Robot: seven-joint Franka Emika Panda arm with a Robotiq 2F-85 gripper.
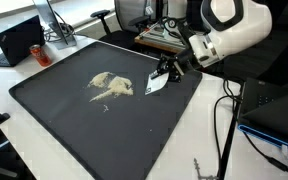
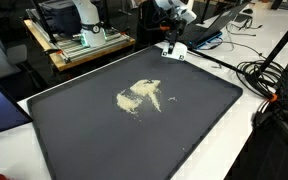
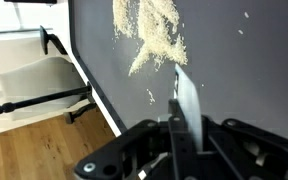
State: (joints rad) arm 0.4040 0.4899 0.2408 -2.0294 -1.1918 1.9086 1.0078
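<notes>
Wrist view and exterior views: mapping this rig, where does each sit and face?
Exterior view: by the large black tray's corner, facing the white arm and gripper.
Exterior view: across the tray, facing the arm; gripper at far edge.
Wrist view: behind the gripper, looking along its flat white card.
All share the pale crumb pile.

A white table (image 1: 184,140) carries a black laptop (image 1: 19,40) and tangled cables (image 2: 269,80). A wooden cart (image 2: 79,50) stands behind it. The plank floor (image 3: 34,150) shows below, with possibly a pale chair (image 3: 39,78). The light is even.
</notes>
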